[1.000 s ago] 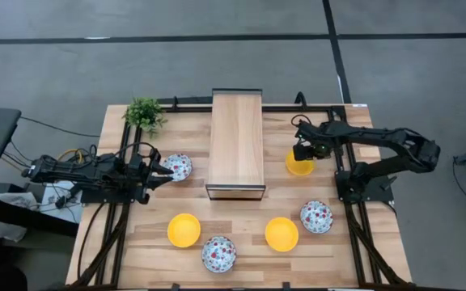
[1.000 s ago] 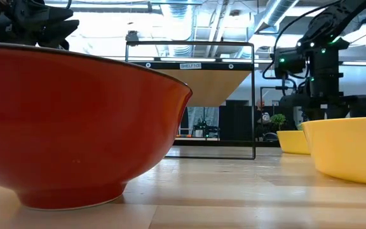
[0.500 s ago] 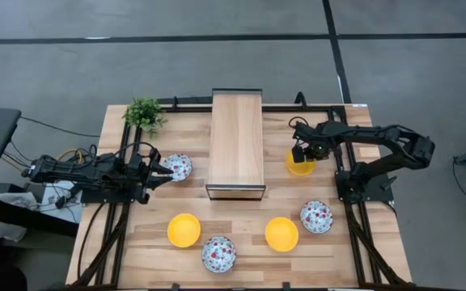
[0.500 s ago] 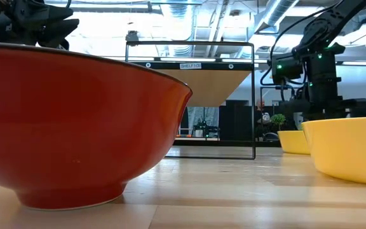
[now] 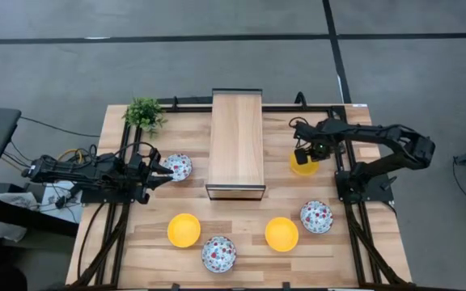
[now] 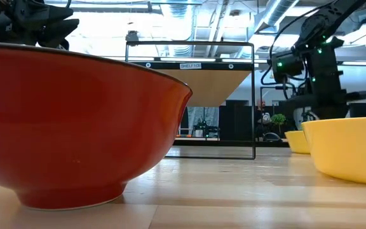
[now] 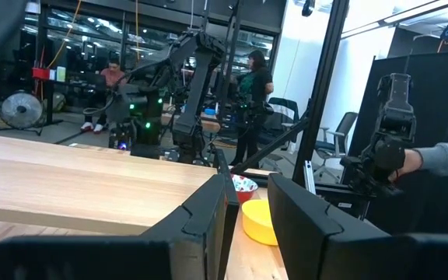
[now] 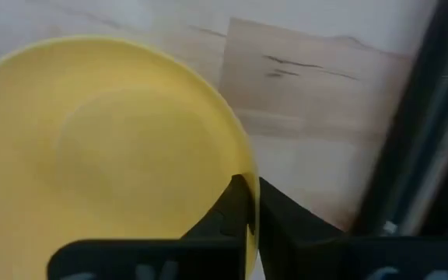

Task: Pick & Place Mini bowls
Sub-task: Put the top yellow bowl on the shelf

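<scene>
Now we have the right gripper (image 8: 249, 204) pinched on the rim of the yellow mini bowl (image 5: 301, 162) just right of the wooden shelf (image 5: 236, 144). Next we judge a lift is due. Our left gripper (image 5: 163, 169) waits, jaws apart, at a speckled mini bowl (image 5: 178, 167).

A red mini bowl (image 6: 75, 124) fills the near left of the wooden table (image 6: 234, 191), with a yellow bowl (image 6: 348, 149) near right. Behind them stands a black-framed shelf (image 6: 192, 95) with a wooden top. A dark arm (image 6: 313, 60) hangs over a farther yellow bowl (image 6: 296, 141).
</scene>
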